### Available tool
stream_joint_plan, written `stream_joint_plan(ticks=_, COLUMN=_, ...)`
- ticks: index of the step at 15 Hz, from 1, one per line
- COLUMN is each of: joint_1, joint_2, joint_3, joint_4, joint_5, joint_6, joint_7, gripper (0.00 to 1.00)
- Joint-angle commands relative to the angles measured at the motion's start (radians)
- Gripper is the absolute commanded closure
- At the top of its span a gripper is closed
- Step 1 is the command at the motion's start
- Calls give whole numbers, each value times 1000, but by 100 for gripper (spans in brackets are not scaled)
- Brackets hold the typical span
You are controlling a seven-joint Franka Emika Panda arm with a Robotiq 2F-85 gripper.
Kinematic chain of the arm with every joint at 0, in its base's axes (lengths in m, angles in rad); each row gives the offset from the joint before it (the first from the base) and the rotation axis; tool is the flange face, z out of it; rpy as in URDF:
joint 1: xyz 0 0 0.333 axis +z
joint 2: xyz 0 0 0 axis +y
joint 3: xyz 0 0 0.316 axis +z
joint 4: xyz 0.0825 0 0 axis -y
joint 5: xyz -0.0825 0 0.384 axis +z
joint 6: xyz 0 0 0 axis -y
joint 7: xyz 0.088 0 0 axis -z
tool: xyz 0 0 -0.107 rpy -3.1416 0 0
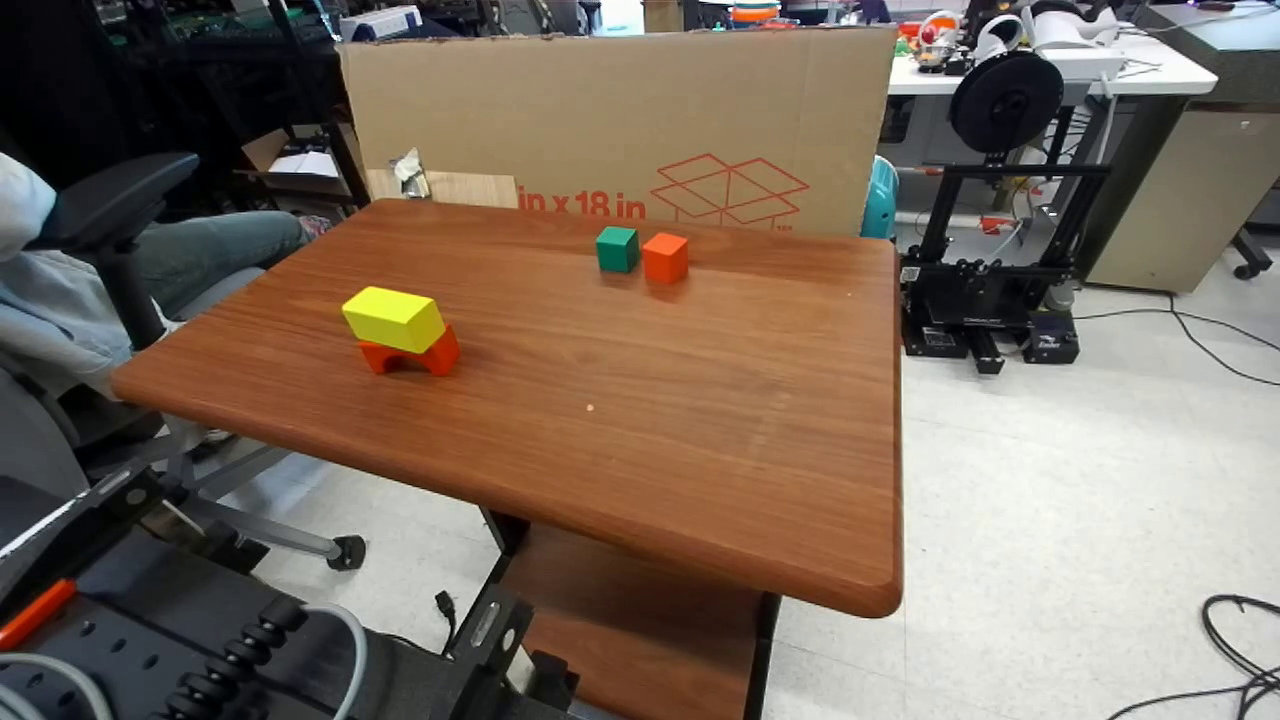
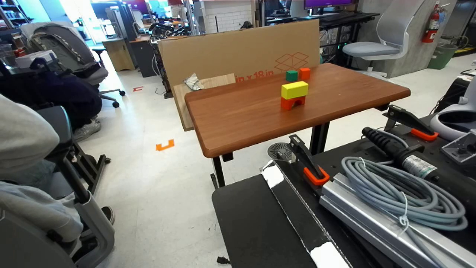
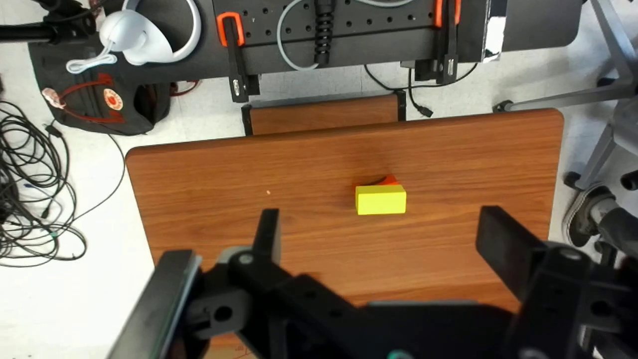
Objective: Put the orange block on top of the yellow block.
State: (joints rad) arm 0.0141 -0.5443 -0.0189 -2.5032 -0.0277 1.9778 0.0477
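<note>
"Tool (image 3: 381, 224) first: holding anything?"

"Nothing; its fingers (image 3: 504, 248) stand wide apart. Beyond the gap, the yellow block (image 3: 381, 200) perches on an orange-red arch (image 1: 435, 352)."

"And the orange block (image 1: 665, 258)?"

"On the tabletop (image 1: 650, 445), just beside the green cube (image 1: 617, 250); in the wrist view, likely hidden behind the tool."

"Any risk?"

"Crowded fingers could knock the green cube; pressing down off-centre could topple the yellow block."

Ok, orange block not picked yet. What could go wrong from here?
The green cube stands close beside the orange block; the open gripper could bump it while grasping.
The yellow block sits up on an orange-red arch; an off-centre or hard placement might topple it.
The orange block doesn't show in the wrist view, so alignment may suffer.
</note>
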Motion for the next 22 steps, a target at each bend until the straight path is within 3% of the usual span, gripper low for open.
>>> stream_joint_plan(ticks=1, joint_1=-36, joint_2=173, joint_3=-24, joint_4=108, joint_5=-1, joint_6=82, joint_7=-28, gripper=0)
stream_joint_plan(ticks=7, joint_1=-61, joint_2=499, joint_3=-67, joint_4=304, joint_5=2, joint_6=214, joint_7=-126, gripper=0)
stream_joint_plan(ticks=13, joint_1=-85, joint_2=813, joint_3=-61, joint_4=551, joint_5=25, joint_6=175, joint_7=-164, gripper=0)
stream_joint_plan(ticks=22, joint_1=-101, joint_2=1081, joint_3=-51, joint_4=748, joint_5=23, joint_6=165, joint_7=-131, gripper=0)
